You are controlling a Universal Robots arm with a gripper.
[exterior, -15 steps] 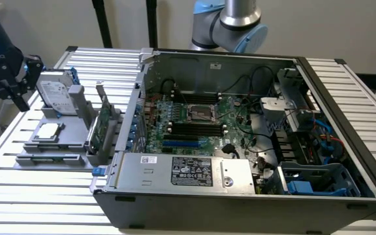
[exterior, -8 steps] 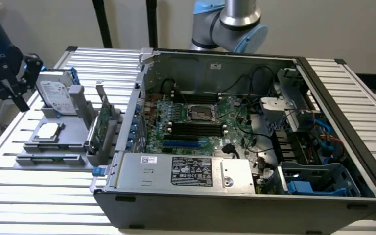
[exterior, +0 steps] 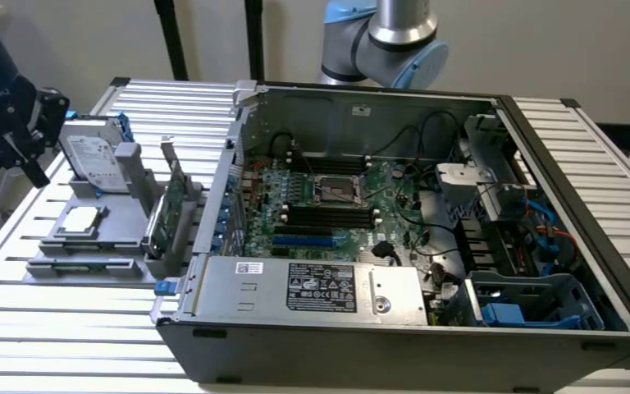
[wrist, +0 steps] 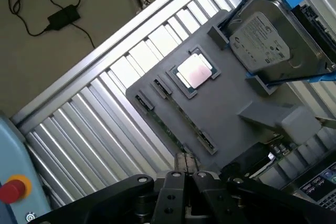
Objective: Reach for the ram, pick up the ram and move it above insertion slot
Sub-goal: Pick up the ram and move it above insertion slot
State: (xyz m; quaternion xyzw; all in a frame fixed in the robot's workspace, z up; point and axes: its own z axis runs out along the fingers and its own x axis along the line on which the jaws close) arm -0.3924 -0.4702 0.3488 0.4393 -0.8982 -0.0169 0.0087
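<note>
The ram [exterior: 79, 264] is a thin green stick lying in the front slot of a grey holder [exterior: 129, 215] at the exterior view's left. In the wrist view the ram [wrist: 167, 128] runs along the holder's edge between small clips. My black gripper [exterior: 14, 156] hangs high above the holder, roughly over the ram. Its fingertips [wrist: 176, 178] sit close together with nothing between them. The insertion slots [exterior: 317, 218] are dark strips on the motherboard inside the open computer case.
The holder also carries a hard drive [wrist: 265, 40], a square silver processor chip [wrist: 195, 71] and an upright green expansion card [exterior: 173, 212]. The case wall [exterior: 227, 176] stands between holder and motherboard. A power supply [exterior: 315, 286] lies at the case front. A red button [wrist: 13, 190] is nearby.
</note>
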